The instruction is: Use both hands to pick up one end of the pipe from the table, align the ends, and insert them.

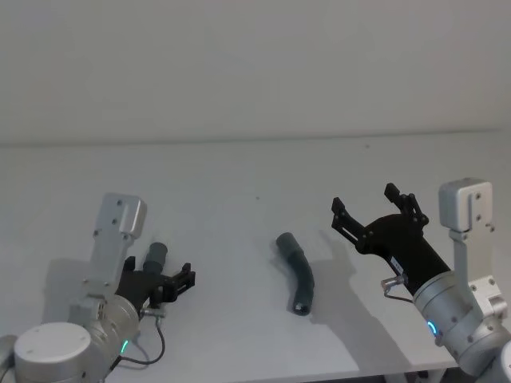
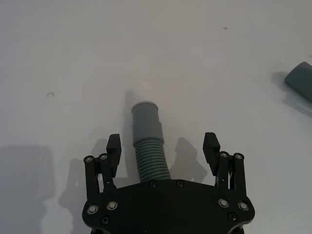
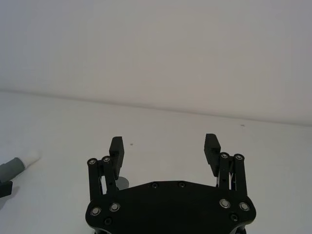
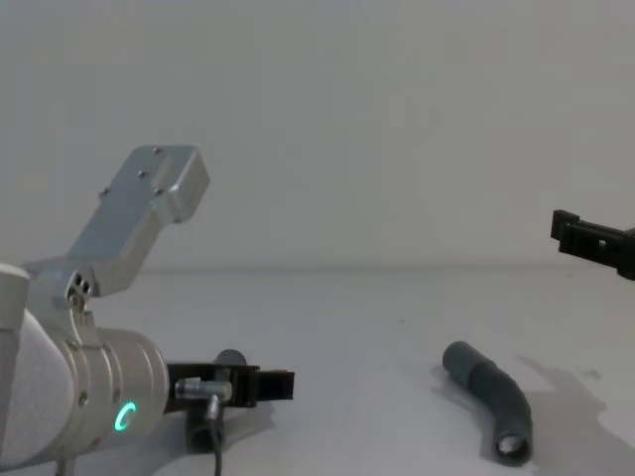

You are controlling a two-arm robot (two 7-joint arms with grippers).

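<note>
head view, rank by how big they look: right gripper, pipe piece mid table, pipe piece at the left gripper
1. right gripper, raised, nearer the camera
2. mid-table pipe piece
3. left pipe piece, partly hidden by the left gripper, so unsure

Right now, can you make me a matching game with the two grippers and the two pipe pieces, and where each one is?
Things:
1. left gripper
2. right gripper
3. longer pipe piece
4. white-tipped pipe piece

Places:
A. lying alone in the middle of the table
B. open, held up above the table, on the right
C. between open fingers, not squeezed
D. open, low down, fingers either side of a pipe piece

Pairs: 1-D, 2-B, 3-A, 4-C
</note>
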